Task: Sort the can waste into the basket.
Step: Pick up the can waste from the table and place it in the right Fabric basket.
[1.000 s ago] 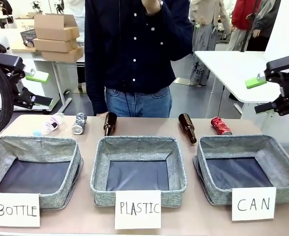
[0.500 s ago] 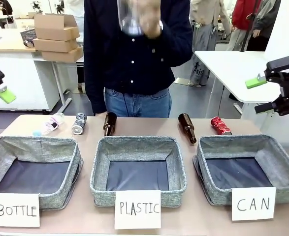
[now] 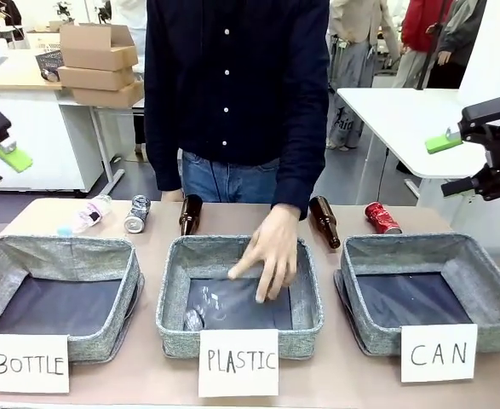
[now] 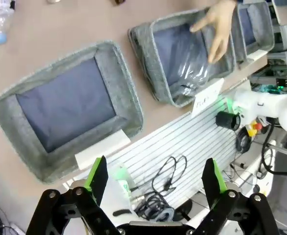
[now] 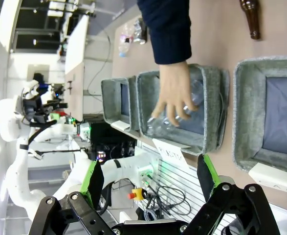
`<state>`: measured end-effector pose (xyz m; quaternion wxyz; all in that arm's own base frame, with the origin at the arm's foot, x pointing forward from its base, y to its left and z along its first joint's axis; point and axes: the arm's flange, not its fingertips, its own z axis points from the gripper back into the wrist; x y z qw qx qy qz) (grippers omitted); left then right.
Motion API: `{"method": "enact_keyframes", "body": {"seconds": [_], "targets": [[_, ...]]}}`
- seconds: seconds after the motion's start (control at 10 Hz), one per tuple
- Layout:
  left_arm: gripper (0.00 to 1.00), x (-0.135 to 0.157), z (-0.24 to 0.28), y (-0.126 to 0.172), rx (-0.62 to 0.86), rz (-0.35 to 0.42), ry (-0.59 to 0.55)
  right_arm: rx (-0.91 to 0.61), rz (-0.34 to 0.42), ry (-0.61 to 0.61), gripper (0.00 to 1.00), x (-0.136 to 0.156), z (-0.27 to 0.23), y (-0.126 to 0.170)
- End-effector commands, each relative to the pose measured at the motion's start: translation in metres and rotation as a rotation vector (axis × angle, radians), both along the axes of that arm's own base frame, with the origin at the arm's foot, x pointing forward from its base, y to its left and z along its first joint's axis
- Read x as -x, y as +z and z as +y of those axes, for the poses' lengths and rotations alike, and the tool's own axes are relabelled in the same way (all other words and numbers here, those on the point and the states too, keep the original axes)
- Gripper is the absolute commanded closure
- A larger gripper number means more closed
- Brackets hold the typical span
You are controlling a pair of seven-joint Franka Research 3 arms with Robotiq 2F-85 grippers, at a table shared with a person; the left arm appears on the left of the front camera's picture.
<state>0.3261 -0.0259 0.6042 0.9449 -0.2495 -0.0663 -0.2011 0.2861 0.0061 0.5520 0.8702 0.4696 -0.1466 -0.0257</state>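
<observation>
Neither can is in the basket yet. The red can point(image 3: 382, 217) lies on the table point(image 3: 241, 220) just behind the basket point(image 3: 403, 242) with the CAN card point(image 3: 438, 352). The silver can point(image 3: 136, 214) lies well off at the far left, between a clear bottle point(image 3: 86, 215) and a brown bottle point(image 3: 190, 214). A second brown bottle point(image 3: 324, 221) lies near the red can. The CAN basket holds nothing I can see, so by my reckoning the whole job remains: two picks and two drops.

The person's hand point(image 3: 271, 251) is down in the middle basket point(image 3: 171, 290), on a clear plastic bottle point(image 3: 207, 307) lying there.

Both arms hang high at the sides, away from the table. The left gripper point(image 4: 155, 176) has its jaws wide apart and empty, and so does the right gripper point(image 5: 148, 178), which is the nearer one to the red can.
</observation>
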Motion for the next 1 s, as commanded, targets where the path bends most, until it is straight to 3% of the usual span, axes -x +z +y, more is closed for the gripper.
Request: {"method": "enact_keyframes", "body": {"seconds": [0.0, 0.3, 0.5, 0.6, 0.7, 0.8, 0.9], "targets": [[0.00, -0.076, -0.029, -0.027, -0.054, -0.018, 0.063, -0.014, -0.008, 0.007, 0.00, 0.001, 0.000, 0.000], [0.00, -0.196, -0.052, -0.120, -0.111, -0.045, 0.232, -0.014, -0.008, 0.007, 0.00, 0.001, 0.000, 0.000], [0.00, -0.240, -0.061, -0.170, -0.293, -0.098, 0.289, -0.014, -0.008, 0.007, 0.00, 0.001, 0.000, 0.000], [0.00, -0.253, -0.067, -0.189, -0.246, 0.056, 0.223, -0.014, -0.008, 0.007, 0.00, 0.001, 0.000, 0.000], [0.00, -0.225, -0.053, -0.177, -0.180, -0.106, 0.249, -0.014, -0.008, 0.007, 0.00, 0.001, 0.000, 0.000], [0.00, -0.225, -0.053, -0.177, -0.180, -0.106, 0.249, -0.014, -0.008, 0.007, 0.00, 0.001, 0.000, 0.000], [0.00, -0.249, -0.057, -0.207, -0.227, -0.059, 0.251, -0.014, -0.008, 0.007, 0.00, 0.001, 0.000, 0.000]]}}
